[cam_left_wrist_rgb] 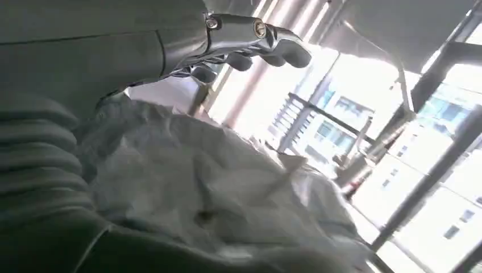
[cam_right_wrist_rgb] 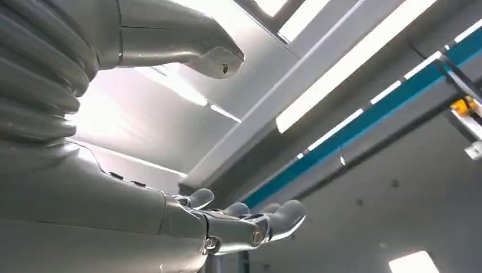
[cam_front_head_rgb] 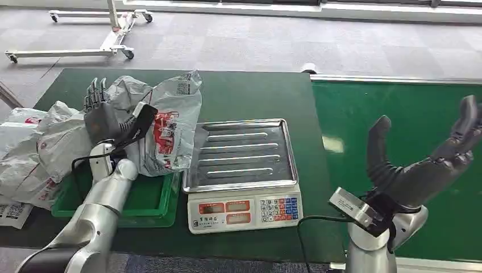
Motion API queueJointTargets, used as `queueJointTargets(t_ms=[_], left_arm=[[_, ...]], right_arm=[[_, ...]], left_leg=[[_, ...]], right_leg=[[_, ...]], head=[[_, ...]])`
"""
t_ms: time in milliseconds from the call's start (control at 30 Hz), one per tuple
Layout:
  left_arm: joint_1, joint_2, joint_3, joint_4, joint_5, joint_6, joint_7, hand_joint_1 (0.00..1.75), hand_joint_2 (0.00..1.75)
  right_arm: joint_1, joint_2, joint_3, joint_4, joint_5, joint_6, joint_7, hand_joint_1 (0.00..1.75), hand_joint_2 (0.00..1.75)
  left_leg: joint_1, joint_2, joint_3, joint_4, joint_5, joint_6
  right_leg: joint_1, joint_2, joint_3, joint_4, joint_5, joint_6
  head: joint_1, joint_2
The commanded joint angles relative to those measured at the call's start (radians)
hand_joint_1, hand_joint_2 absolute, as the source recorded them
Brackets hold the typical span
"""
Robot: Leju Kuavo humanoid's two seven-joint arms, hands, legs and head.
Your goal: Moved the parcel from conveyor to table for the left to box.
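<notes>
Left hand: the left hand point(cam_front_head_rgb: 101, 114) is pressing its palm against the grey parcel point(cam_front_head_rgb: 165, 128), fingers pointing up and away from the robot; whether they are closing round the bag I cannot tell.
Parcel: it is leaning upright just beyond and to the right of the left hand, its lower end sitting in the green tray point(cam_front_head_rgb: 149, 199), its long axis running from the tray up and away towards the far edge of the table point(cam_front_head_rgb: 250, 94); the red print is facing up towards the head camera.
Right hand: the right hand point(cam_front_head_rgb: 423, 162) is hovering palm up, fingers spread and holding nothing, over the green conveyor point(cam_front_head_rgb: 398, 108).
Beside the left hand: more grey bags point(cam_front_head_rgb: 34, 145) are lying piled to its left; the scale point(cam_front_head_rgb: 243, 170) with its steel pan is standing between the two hands.
Left wrist view: it is showing crumpled parcel film point(cam_left_wrist_rgb: 227, 187) against the palm, with the fingertips point(cam_left_wrist_rgb: 284, 51) reaching past it.
Right wrist view: it is showing the bare fingers point(cam_right_wrist_rgb: 273, 219) under ceiling lights.
</notes>
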Motion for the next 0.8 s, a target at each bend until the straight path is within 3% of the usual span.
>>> queueJointTargets(t_ms=[33,133,167,400,433,467,533,667,700,800], left_arm=[[0.18,-0.128,-0.101,-0.485,0.446,-0.212,-0.212,0.0,0.0],[0.249,-0.12,-0.187,-0.637,0.617,-0.316,-0.305,0.0,0.0],[0.266,-0.122,-0.214,-0.671,0.635,-0.328,-0.319,0.0,1.75],[0.372,-0.105,-0.393,-0.824,0.755,-0.406,-0.438,0.0,1.75],[0.388,-0.112,-0.414,-0.846,0.753,-0.417,-0.45,0.0,1.75],[0.388,-0.112,-0.414,-0.846,0.753,-0.417,-0.45,0.0,1.75],[0.445,-0.139,-0.462,-0.892,0.743,-0.405,-0.454,0.0,1.75],[0.479,-0.154,-0.5,-0.901,0.727,-0.373,-0.454,0.0,1.75],[0.487,-0.174,-0.504,-0.872,0.655,-0.292,-0.431,0.0,1.75],[0.492,-0.196,-0.506,-0.829,0.709,-0.291,-0.425,0.0,1.75]], right_arm=[[-0.046,-0.034,-0.073,0.256,-0.093,-0.002,-0.003,0.0,1.75],[-0.048,-0.063,-0.023,0.308,-0.211,-0.002,-0.003,0.0,1.75],[-0.045,-0.069,-0.011,0.309,-0.238,-0.002,-0.003,0.0,1.75],[0.044,-0.115,0.154,0.169,-0.489,-0.002,-0.003,0.0,1.75],[0.059,-0.057,0.098,0.112,-0.421,-0.002,-0.003,0.0,1.75],[0.059,-0.057,0.098,0.112,-0.421,-0.002,-0.003,0.0,1.75],[0.077,0.078,-0.019,0.043,-0.308,-0.002,-0.003,0.0,1.75],[0.081,0.079,-0.005,0.062,-0.381,-0.002,-0.003,0.0,1.75],[0.084,0.079,-0.002,0.04,-0.407,-0.002,-0.003,0.0,1.75],[0.095,0.079,-0.046,0.015,-0.362,-0.002,-0.003,0.0,1.75]], left_leg=[[0.0,0.0,0.001,-0.001,0.0,0.001],[0.0,0.002,0.002,-0.002,-0.001,0.002],[0.0,0.001,0.001,-0.001,-0.002,0.001],[0.0,0.0,0.002,-0.002,-0.002,0.002],[-0.001,0.0,0.0,-0.001,-0.002,0.002],[-0.001,-0.001,0.001,-0.002,-0.002,0.002],[-0.001,-0.002,0.0,-0.001,-0.002,0.002],[-0.002,0.0,0.002,-0.002,-0.003,0.002],[-0.001,-0.001,0.002,-0.002,-0.003,0.002],[-0.002,-0.002,-0.001,-0.001,-0.003,0.003]], right_leg=[[0.0,0.001,0.002,-0.002,0.0,0.001],[0.0,0.002,0.001,-0.003,0.0,0.001],[0.001,0.002,0.001,-0.002,0.0,0.0],[0.0,0.002,0.002,-0.003,-0.002,0.001],[0.0,0.001,0.0,-0.002,-0.002,0.001],[0.0,0.001,0.001,-0.002,-0.002,0.001],[0.0,0.0,0.0,-0.001,-0.003,0.001],[-0.001,0.002,0.0,-0.001,-0.003,0.001],[0.0,0.001,0.002,-0.003,-0.003,0.001],[-0.001,-0.001,-0.001,-0.001,-0.003,0.001]], head=[[0.0,0.0],[0.0,0.0],[0.0,0.0],[0.0,0.0],[0.0,0.0],[0.0,0.0],[0.0,0.0],[0.0,0.0],[-0.001,0.0],[0.0,0.0]])
